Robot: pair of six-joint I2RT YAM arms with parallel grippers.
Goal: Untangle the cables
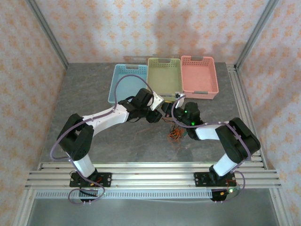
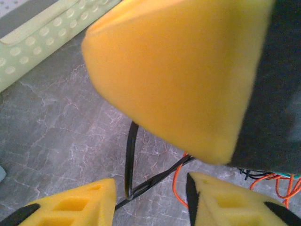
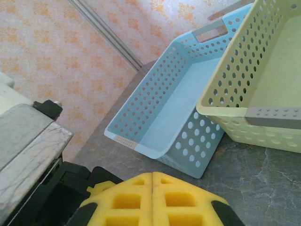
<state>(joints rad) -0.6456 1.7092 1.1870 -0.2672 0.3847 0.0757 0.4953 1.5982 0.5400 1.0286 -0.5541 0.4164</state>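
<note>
Hovering low over the desk (image 2: 51,122), the left end effector (image 2: 150,190) has its yellow fingers partly apart and grips nothing yet. A loop of black cable (image 2: 130,160) stands in the gap between them, and an orange cable (image 2: 175,181) shows in the same gap, close against one finger. The right end effector (image 3: 153,181) is pressed fully closed; whether a wire is pinched in it I cannot tell. The remaining cables (image 1: 176,134) lie bunched just beside both end effectors. My worry is that if the left one closes on both strands, pulling may tighten the knot or drag the whole bunch along.
</note>
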